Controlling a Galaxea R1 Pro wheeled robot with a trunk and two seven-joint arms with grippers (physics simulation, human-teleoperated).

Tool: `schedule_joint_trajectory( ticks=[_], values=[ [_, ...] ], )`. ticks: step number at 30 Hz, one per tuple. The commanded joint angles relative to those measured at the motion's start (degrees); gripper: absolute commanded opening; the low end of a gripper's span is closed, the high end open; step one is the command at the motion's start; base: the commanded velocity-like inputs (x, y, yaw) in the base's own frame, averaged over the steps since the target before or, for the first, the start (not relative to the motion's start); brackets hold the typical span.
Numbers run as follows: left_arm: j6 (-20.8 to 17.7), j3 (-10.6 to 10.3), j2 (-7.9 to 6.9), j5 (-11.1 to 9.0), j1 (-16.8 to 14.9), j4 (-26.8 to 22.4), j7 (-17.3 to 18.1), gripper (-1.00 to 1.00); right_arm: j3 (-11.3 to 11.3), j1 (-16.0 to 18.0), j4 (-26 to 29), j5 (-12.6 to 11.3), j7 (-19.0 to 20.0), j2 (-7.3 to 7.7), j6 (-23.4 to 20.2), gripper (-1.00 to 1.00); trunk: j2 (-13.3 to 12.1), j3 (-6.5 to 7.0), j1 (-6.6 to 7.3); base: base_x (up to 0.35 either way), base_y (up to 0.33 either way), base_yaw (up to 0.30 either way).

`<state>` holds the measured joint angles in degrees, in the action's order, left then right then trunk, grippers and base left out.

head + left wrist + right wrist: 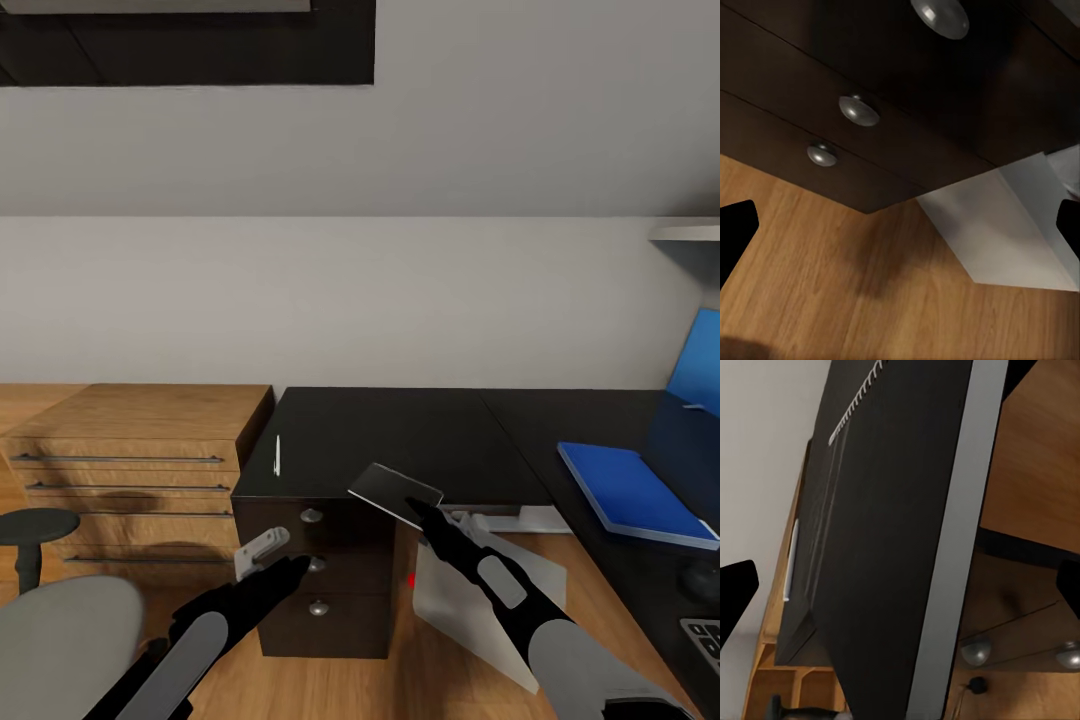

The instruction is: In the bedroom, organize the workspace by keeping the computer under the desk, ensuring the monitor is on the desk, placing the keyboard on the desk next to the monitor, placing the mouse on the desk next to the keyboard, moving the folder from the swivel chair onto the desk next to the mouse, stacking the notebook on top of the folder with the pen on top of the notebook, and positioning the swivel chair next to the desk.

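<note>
Table (400, 440), matte black, is running off the right edge, cutting short the blue folder (632, 490) and the keyboard (705, 640) corner lying on it. Grey chair (60, 640) is showing partly at lower left. Right claw (412, 505) is gripping a thin dark notebook (395, 493), spiral-bound, above the table's front edge. Left claw (290, 565) is hanging spread and empty before the knobbed drawers (315, 570). White pen (277, 453) is lying on the table's left end.
</note>
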<state>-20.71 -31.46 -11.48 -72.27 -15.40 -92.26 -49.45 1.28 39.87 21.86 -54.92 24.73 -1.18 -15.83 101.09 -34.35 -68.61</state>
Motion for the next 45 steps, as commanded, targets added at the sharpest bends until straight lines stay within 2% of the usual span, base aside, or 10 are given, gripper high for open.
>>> schedule_joint_trajectory(
  ticks=[1, 6, 15, 16, 45],
  values=[
    [-0.12, -0.07, -0.04, -0.24, -0.06, -0.07, -0.37, 1.00, 0.13, 0.03, 0.00, -0.57, 0.01, 0.02, -0.25, 1.00, 0.03, -0.06, 0.01, 0.000, 0.000, 0.000],
    [-0.12, -1.13, 0.06, -0.14, -0.06, 0.11, -0.38, 1.00, 0.13, 0.03, 0.11, -0.55, 0.06, -0.04, -0.23, 1.00, 0.03, -0.06, 0.01, 0.000, 0.000, 0.000],
    [-0.12, -1.62, 0.11, -0.21, -0.06, 0.15, -0.38, 1.00, 0.13, 0.03, 0.20, -0.53, 0.06, -0.05, -0.17, 1.00, 0.03, -0.06, 0.01, 0.000, 0.000, 0.000],
    [-0.12, -1.63, 0.12, -0.22, -0.06, 0.15, -0.38, 1.00, 0.13, 0.03, 0.20, -0.51, 0.06, -0.05, -0.17, -1.00, 0.03, -0.06, 0.01, 0.000, 0.000, 0.000],
    [-0.12, -1.68, 0.14, -0.24, -0.06, 0.49, -0.38, 1.00, -0.04, 0.03, 0.51, -0.46, 0.36, -0.05, -0.12, -1.00, 0.03, -0.06, 0.01, 0.000, 0.000, 0.000]
  ],
)
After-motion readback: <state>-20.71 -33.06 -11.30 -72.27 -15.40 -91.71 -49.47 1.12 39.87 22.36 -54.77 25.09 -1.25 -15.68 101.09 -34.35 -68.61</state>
